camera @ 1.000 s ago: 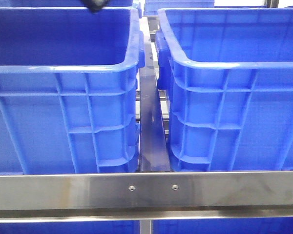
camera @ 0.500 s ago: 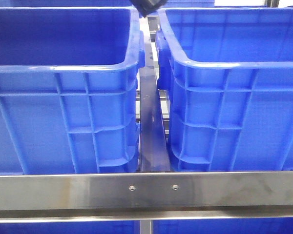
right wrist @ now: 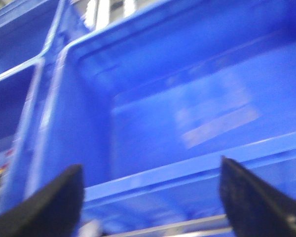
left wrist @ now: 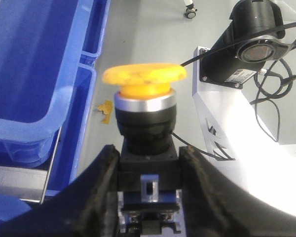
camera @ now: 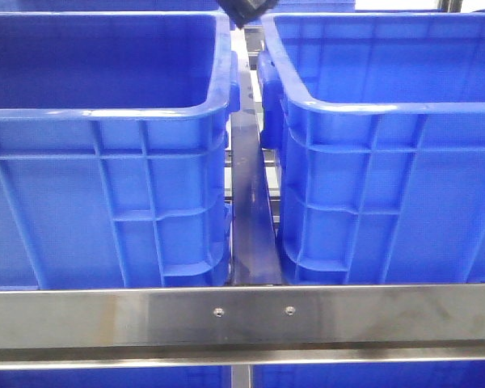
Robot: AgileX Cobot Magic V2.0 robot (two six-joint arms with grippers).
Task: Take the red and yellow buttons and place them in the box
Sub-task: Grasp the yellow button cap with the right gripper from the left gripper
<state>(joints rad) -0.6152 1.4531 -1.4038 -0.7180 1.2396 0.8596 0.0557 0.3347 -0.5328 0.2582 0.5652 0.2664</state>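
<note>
Left: the big blue ribbed plastic crate (camera: 105, 145) on the left shows no change across the front views. What changed is at the top edge. A second ago a dark arm tip was seen over this crate's far rim; it is now parked further right, over the gap between the two crates (camera: 242, 10), and no shift is seen over the last half second. Read as: carry done or paused, drop not yet made.

Left hand (left wrist: 149, 163): clamped on the black body of the orange-yellow mushroom-domed push button (left wrist: 144, 78), dome pointing away from the wrist, fingers (left wrist: 101, 173) pressed against the body on both sides. Blue crate wall is seen to one side of the button, grey floor beyond it. Whether the button is fully over a crate interior cannot be told.

Right: second blue crate (camera: 388, 145), the likely box. Right hand (right wrist: 150, 192) is spread wide and empty, above an open blue crate interior. The dark red button is not seen in any view.
</note>
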